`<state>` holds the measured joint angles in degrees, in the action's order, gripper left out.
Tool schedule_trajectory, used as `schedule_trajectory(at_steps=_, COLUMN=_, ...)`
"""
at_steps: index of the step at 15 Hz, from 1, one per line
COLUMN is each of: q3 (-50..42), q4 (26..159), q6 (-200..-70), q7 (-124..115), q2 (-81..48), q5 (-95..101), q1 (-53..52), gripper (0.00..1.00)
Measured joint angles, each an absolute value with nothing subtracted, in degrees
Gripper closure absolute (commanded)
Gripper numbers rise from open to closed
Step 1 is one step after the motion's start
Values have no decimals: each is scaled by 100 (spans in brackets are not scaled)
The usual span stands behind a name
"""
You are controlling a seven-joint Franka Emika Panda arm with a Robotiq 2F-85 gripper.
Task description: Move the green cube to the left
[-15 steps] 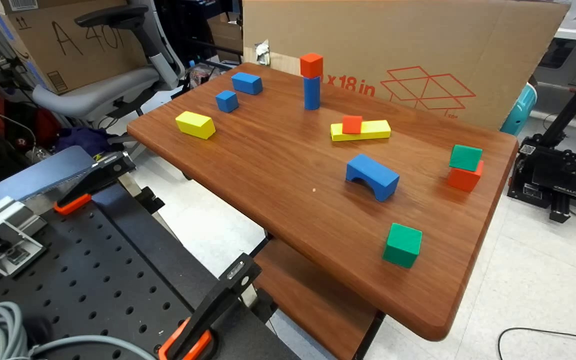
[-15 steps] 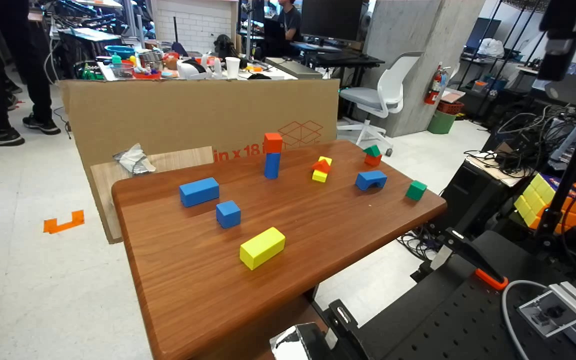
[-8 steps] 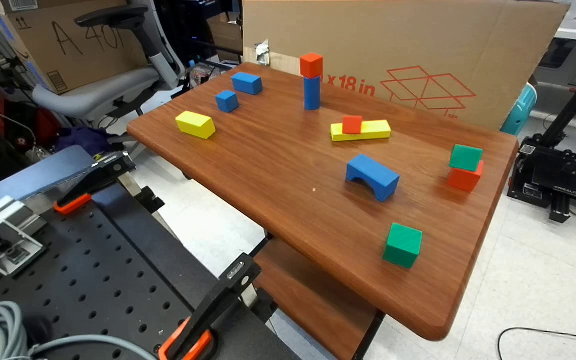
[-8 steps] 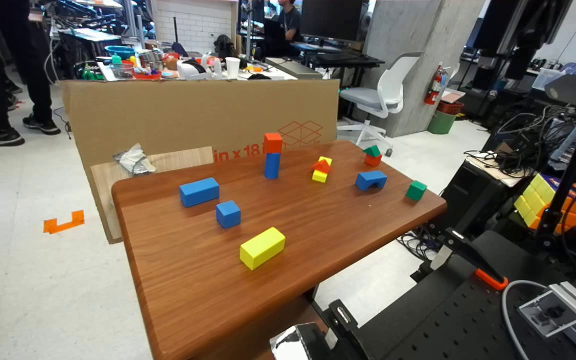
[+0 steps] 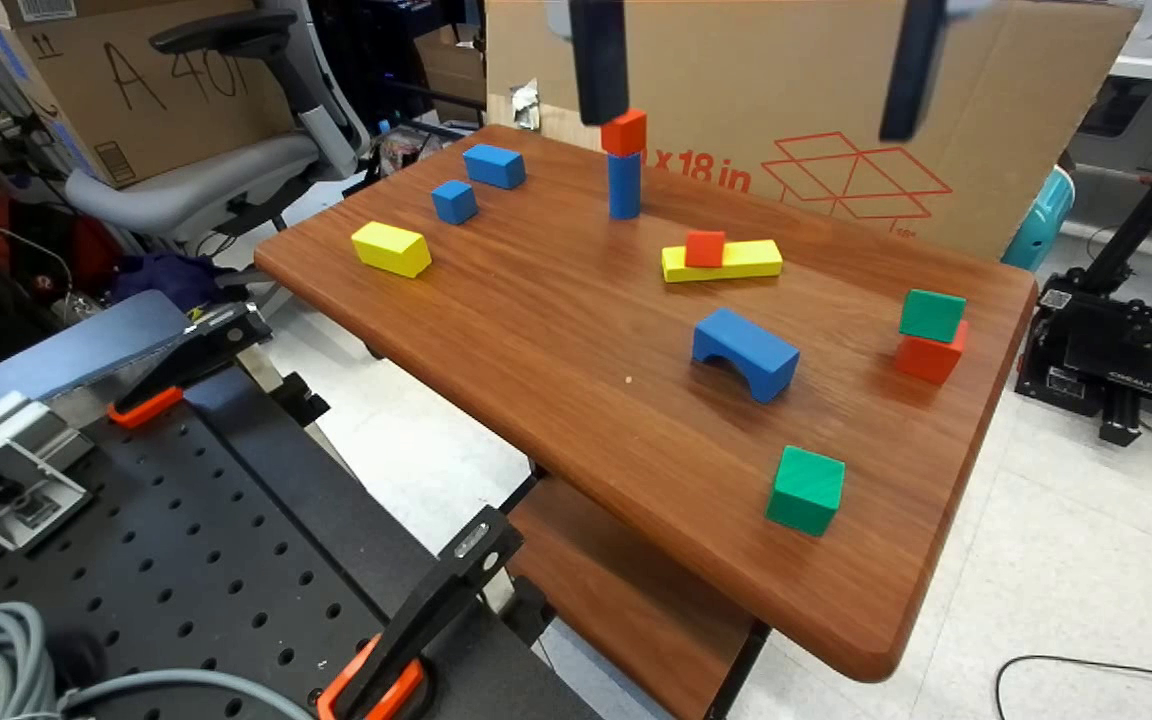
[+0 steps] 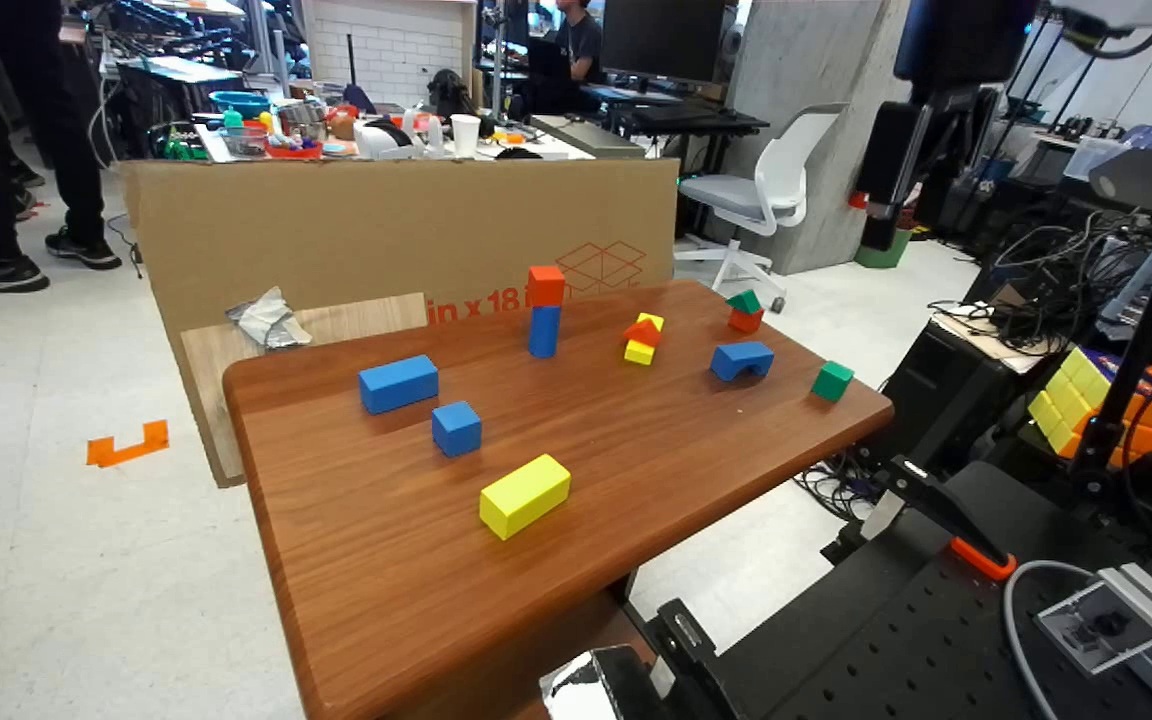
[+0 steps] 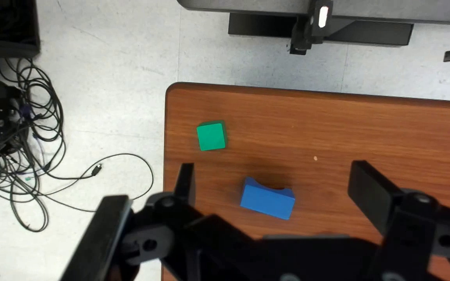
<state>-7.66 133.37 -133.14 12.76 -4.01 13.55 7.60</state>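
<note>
Bright, even light in here right now, the pale floor showing almost white! A soft shadow smudges the counter beside the blue block. In the wrist view the hand reads nearly black, its nearest parts blurred; in an exterior view its fingers look soft against crisp cardboard.

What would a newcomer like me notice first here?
Probably the red cube standing on an upright blue block, near the cardboard in both exterior views. Above the table hangs the open black end effector. A lone green cube sits near a table corner.
</note>
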Motion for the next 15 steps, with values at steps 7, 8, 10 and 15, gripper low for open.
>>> schedule_trajectory(at_steps=7, q3=-869, q4=12653, q6=-13612, q7=1272, q2=-1754, q5=1356, q1=883, gripper=0)
schedule_trajectory(at_steps=8, q3=-885, q4=12587, q6=-13645, q7=1270, q2=-1902, q5=1356, q1=886, gripper=0)
schedule_trajectory(at_steps=10, q3=-919, q4=12484, q6=-13712, q7=1269, q2=-2174, q5=1363, q1=893, gripper=0)
schedule_trajectory(at_steps=15, q3=-1026, q4=12337, q6=-13924, q7=1268, q2=-2633, q5=1434, q1=905, gripper=0)
